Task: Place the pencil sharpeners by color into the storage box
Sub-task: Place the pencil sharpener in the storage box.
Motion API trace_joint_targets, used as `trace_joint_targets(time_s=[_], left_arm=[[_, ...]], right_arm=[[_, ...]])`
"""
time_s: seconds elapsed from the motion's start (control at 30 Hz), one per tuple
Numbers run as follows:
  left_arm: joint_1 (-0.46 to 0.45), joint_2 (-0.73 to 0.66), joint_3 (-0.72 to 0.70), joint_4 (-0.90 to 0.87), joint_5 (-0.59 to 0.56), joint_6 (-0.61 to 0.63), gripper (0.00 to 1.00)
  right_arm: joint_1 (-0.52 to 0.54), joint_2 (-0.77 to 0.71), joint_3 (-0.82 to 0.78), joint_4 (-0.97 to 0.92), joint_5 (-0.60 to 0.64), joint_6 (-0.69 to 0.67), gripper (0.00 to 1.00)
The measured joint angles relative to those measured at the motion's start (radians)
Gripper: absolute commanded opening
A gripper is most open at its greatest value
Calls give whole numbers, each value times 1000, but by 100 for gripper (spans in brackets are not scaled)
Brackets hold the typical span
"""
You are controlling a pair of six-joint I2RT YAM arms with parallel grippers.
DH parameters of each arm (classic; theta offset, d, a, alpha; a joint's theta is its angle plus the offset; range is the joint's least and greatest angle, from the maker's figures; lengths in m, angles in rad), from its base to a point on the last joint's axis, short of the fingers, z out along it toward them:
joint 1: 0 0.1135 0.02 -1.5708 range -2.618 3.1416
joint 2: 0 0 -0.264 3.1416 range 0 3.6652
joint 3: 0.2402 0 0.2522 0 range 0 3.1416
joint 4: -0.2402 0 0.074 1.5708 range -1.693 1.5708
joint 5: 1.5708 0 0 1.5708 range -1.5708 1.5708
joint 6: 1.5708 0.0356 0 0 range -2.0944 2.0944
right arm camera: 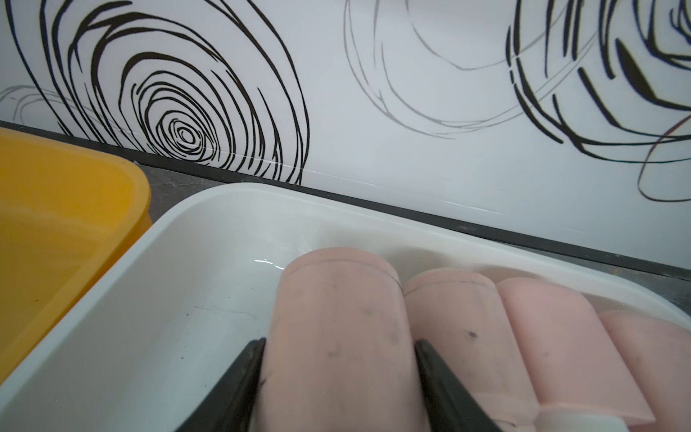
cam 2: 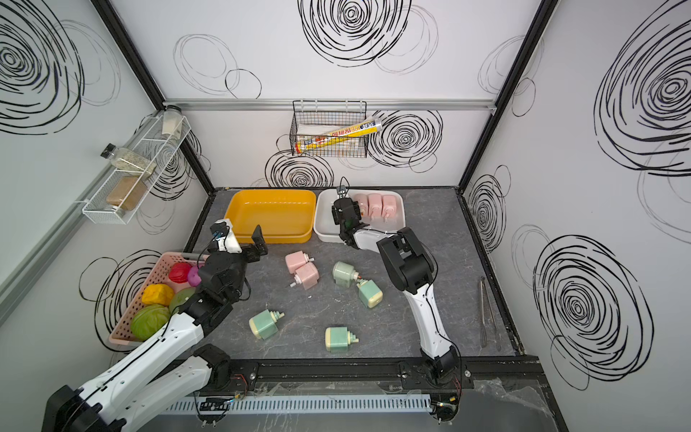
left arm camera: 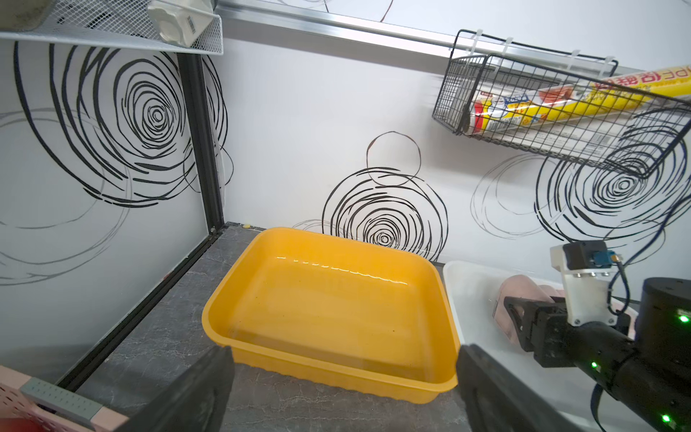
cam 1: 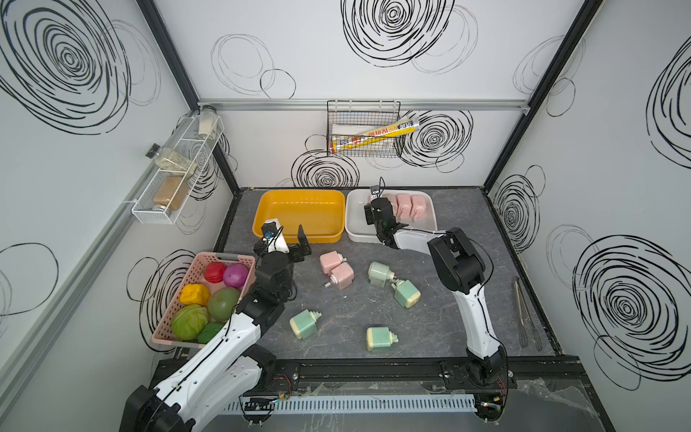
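White walls scribbled with black swirls close in a dark grey marbled tabletop on three sides, and a black rail bounds its front edge. Bare surface lies right of the loose sharpeners, out to the metal tongs by the right wall. A pink perforated basket overhangs the left edge.

On the back wall a black wire basket holds a yellow roll box printed "PE" beside red characters I cannot read.

The right arm bends at the elbow, its wrist over the white plastic tray. The right gripper clamps a pastel pink pencil sharpener, touching three more pink sharpeners there.

The left gripper hovers before the yellow plastic tray, jaws spread wide and empty.

Two pink sharpeners and four mint green sharpeners lie mid-table.
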Motion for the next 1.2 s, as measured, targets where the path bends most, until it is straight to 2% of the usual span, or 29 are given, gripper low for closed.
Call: trace_joint_targets(time_s=[0.3, 0.5, 0.87, 1.07, 1.2], left_arm=[[15, 8, -4, 2, -68, -43, 99], [15, 108, 45, -48, -64, -47, 99], [15, 121, 59, -85, -68, -48, 99], [15, 122, 59, -92, -68, -50, 99], [19, 116, 59, -93, -77, -64, 99]], right_arm=[[-2, 44, 26, 30, 45, 37, 5], [-2, 73, 56, 20, 56, 49, 25], [-2, 96, 96, 20, 81, 64, 38], [-2, 112, 115, -2, 90, 63, 60], [-2, 119, 127, -13, 97, 62, 64]])
